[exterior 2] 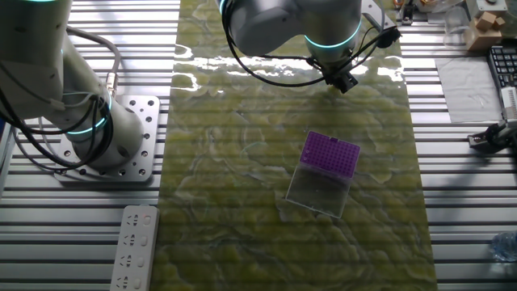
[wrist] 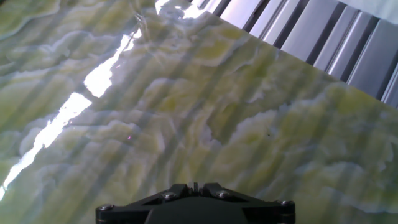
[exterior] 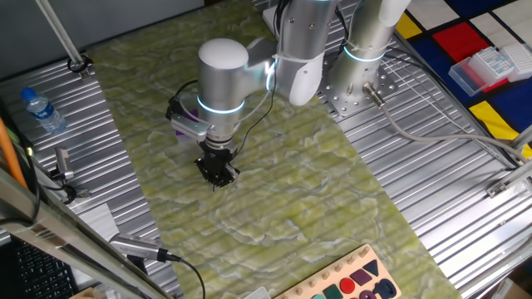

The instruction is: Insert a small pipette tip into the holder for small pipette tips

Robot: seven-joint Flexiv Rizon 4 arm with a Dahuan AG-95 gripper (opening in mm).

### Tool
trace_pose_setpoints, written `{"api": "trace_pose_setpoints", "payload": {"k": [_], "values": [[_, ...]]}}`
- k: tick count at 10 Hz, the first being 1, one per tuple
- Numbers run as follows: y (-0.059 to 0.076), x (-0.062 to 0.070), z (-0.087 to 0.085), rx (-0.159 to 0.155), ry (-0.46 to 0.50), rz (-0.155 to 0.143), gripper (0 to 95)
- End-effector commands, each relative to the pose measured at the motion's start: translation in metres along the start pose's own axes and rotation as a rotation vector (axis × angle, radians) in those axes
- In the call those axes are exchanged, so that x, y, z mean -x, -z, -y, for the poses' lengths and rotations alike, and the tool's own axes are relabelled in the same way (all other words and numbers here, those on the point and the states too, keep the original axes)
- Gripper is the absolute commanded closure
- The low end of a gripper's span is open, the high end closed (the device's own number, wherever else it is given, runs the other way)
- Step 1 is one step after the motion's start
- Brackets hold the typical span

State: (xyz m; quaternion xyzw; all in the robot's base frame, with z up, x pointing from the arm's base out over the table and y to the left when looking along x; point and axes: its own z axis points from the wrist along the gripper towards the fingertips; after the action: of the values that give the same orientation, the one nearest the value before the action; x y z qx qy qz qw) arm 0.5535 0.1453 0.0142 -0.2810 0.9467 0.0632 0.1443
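Note:
The holder for small pipette tips (exterior 2: 330, 153) is a flat purple block lying on the green marbled mat, with a pale translucent part (exterior 2: 318, 191) beside it. In one fixed view only a bit of the purple holder (exterior: 188, 124) shows behind the arm. My gripper (exterior 2: 346, 83) hangs over the mat, apart from the holder, toward the mat's far end. It points down, close above the mat (exterior: 218, 176). In the hand view its fingers (wrist: 194, 185) are closed together with nothing held between them. The holder is out of the hand view.
A clear box of tips (exterior: 489, 66) rests at the far right on coloured panels. A water bottle (exterior: 41, 110) stands on the left slats, a shape-sorter board (exterior: 353, 282) lies at the front edge, and a white power strip lies by the arm's base (exterior 2: 121, 137).

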Motion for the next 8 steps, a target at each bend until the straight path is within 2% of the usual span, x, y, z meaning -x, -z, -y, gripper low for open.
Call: {"api": "trace_pose_setpoints", "payload": {"k": [1,8], "values": [[0.0009,0.0011,0.0004,0.0,0.009,-0.002,76.0],[0.0008,0.0021,0.0008,0.0,0.021,-0.013,76.0]]}}
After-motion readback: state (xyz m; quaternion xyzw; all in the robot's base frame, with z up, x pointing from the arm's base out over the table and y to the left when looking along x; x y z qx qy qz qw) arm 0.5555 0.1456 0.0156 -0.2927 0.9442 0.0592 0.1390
